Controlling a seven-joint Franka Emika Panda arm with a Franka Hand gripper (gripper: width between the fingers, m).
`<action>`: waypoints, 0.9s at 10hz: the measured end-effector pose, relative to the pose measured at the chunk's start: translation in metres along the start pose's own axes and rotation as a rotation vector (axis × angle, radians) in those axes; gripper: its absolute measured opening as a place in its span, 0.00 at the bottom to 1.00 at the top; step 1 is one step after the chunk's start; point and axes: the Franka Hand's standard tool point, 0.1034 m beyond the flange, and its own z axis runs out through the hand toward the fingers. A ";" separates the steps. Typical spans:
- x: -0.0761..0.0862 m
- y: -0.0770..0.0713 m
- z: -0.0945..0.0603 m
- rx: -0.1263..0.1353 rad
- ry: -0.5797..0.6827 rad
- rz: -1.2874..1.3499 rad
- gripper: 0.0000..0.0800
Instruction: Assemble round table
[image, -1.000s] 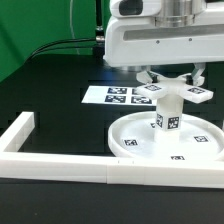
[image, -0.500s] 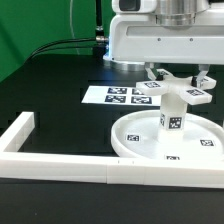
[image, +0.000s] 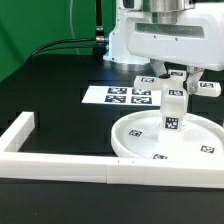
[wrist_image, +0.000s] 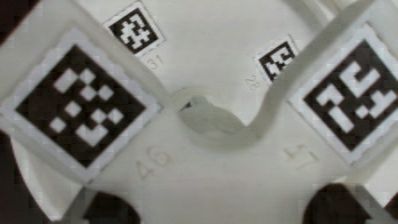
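The large round disc (image: 135, 140) lies flat on the table at the exterior view's right. The short cylinder leg (image: 172, 112) stands upright at its middle. The cross-shaped piece (image: 205, 87) sits on top of the leg. My gripper (image: 178, 78) comes down from above and is shut on the cross-shaped piece. In the wrist view the cross-shaped piece (wrist_image: 196, 150) with its tags fills the picture. My gripper (wrist_image: 231, 208) has a dark fingertip (wrist_image: 107, 205) on each side of it.
The marker board (image: 115, 95) lies flat behind the disc. The long white square-bar frame (image: 60, 165) runs along the front and turns back at the exterior view's left. Black cables trail at the back left.
My gripper has shifted to the exterior view's right and turned, and the cross-shaped piece and leg turned with it. The disc's rim tags have shifted.
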 end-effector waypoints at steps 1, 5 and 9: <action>0.001 0.000 0.000 0.006 -0.001 0.084 0.56; 0.000 0.000 -0.001 0.004 -0.004 0.161 0.69; -0.003 -0.001 -0.043 0.008 -0.037 0.099 0.81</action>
